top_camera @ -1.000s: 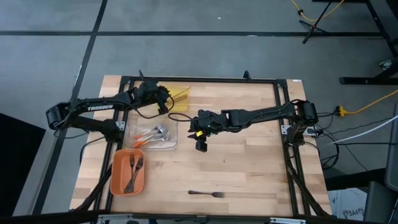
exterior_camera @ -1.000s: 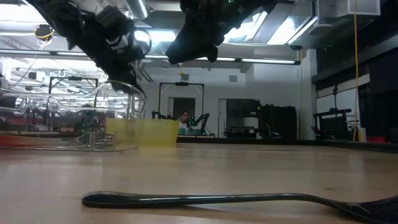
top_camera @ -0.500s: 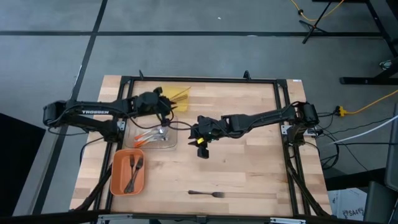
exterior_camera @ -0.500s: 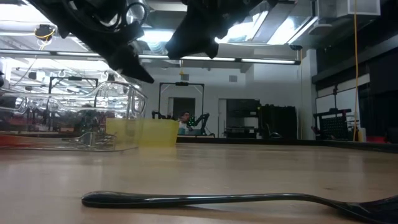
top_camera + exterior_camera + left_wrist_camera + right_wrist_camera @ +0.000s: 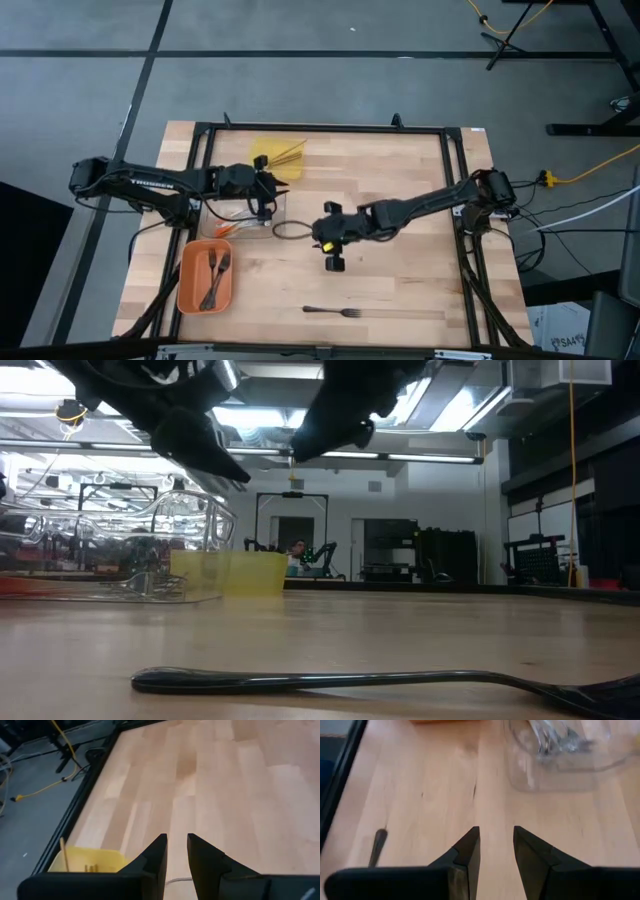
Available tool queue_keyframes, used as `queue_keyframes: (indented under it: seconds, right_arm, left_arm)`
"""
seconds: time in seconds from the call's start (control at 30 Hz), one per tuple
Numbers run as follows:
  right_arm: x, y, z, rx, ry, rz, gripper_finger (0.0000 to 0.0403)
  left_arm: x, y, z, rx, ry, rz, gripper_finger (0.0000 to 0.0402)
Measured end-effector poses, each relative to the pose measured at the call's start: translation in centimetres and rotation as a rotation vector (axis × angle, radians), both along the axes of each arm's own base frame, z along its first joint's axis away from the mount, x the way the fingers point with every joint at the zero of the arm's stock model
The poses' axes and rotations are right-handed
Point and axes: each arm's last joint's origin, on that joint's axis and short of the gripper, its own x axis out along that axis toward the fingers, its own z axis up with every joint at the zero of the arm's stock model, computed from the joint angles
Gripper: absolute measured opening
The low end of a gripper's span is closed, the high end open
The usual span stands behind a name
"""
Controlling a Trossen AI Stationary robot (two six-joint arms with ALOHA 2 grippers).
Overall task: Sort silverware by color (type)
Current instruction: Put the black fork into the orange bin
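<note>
The last dark fork (image 5: 332,312) lies crosswise on the desk (image 5: 400,290), nearest my empty, narrowly parted right pincer (image 5: 334,262).

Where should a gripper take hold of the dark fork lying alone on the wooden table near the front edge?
Grip the dark fork at mid-handle, coming straight down from above. It lies flat and alone on the wooden table, handle running across the table with the tines toward the robot's right, so the fingers should close across the thin handle. The open right gripper hovers closest.
</note>
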Motion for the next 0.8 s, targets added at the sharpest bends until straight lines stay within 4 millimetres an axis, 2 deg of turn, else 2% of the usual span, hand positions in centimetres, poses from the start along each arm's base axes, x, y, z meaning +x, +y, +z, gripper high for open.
queue_keyframes:
  seconds: [0.1, 0.3, 0.5, 0.6, 0.8]
  right_arm:
    - [-0.8, 1.5, -0.3, 0.004, 0.052, -0.007, 0.0108]
    - [-3.0, 5.5, -0.9, -0.037, 0.148, 0.099, 0.0108]
    - [-4.7, 9.0, -1.0, -0.067, 0.136, 0.089, 0.0108]
    - [-5.3, 9.6, -1.1, -0.081, 0.143, 0.013, 0.0108]
    - [-5.6, 9.3, -1.3, -0.027, 0.181, -0.103, 0.0108]
  left_arm:
    - [0.1, -0.6, 0.0, 0.000, 0.000, -0.027, 0.0069]
    - [0.1, -1.6, 0.0, -0.001, 0.000, -0.070, 0.0069]
    - [0.2, -2.5, 0.0, -0.001, -0.001, -0.112, 0.0069]
    - [0.2, -2.7, 0.0, 0.003, 0.001, -0.124, 0.0069]
    - [0.2, -3.1, 0.0, 0.001, 0.000, -0.139, 0.0069]
